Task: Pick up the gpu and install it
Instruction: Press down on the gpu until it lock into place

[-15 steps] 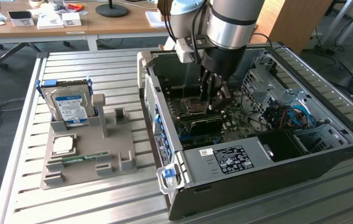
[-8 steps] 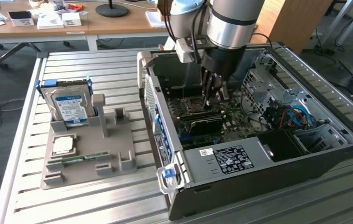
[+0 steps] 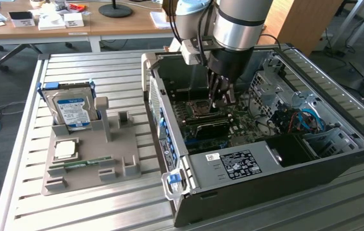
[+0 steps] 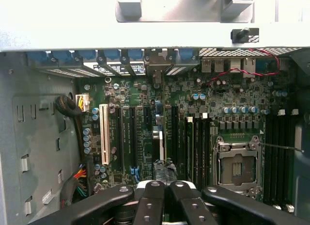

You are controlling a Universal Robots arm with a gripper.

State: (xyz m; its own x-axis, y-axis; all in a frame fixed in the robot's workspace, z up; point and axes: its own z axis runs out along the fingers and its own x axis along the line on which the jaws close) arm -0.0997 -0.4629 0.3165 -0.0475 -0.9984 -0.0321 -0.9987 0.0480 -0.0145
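Narrow fingers closed with nothing between them (above the motherboard (image 4: 232, 101)) inside the case (image 3: 335, 161)

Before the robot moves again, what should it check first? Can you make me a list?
1. Is the pincer inside the open computer case? Ok, it hangs over the motherboard.
2. Is the gpu held? No, the pincer is shut on nothing.
3. Is the card lined up with a slot? Cannot tell.
4. Are the long black slots free? Ok, they look bare.
5. Is the wire bundle out of the way? Ok, it sits off to the side.
6. Is the hard drive safe? Ok, it stands in the grey holder outside the case.
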